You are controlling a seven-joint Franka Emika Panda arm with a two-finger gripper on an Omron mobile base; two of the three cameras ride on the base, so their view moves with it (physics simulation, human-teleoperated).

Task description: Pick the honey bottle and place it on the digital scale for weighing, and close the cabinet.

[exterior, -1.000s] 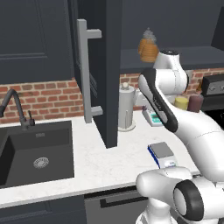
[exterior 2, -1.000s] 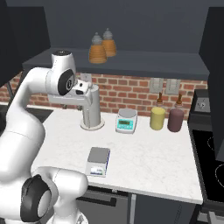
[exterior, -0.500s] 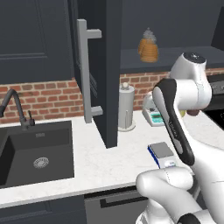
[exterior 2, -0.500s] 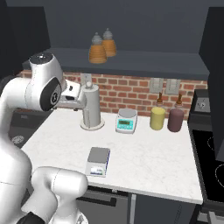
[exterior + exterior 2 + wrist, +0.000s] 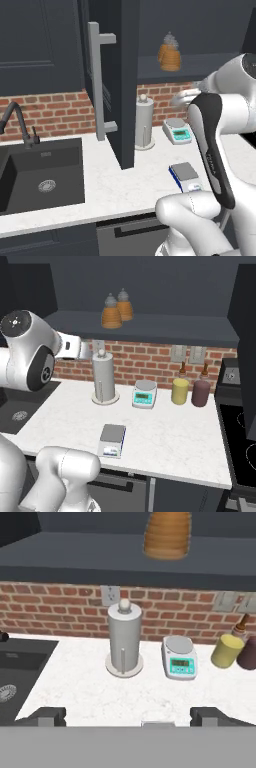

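Blue-bodied digital scale [image 5: 112, 439] sits flat, square-topped.

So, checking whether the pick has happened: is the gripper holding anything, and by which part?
Nothing. In the hand view the gripper is open, its fingertips wide apart over the counter.

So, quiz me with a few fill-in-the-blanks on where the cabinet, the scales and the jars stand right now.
1. The cabinet door stands ___.
2. The grey platform of the digital scale carries ___.
3. The jar nearest the white scale is coloured ___.
Missing words: open; nothing; yellow.
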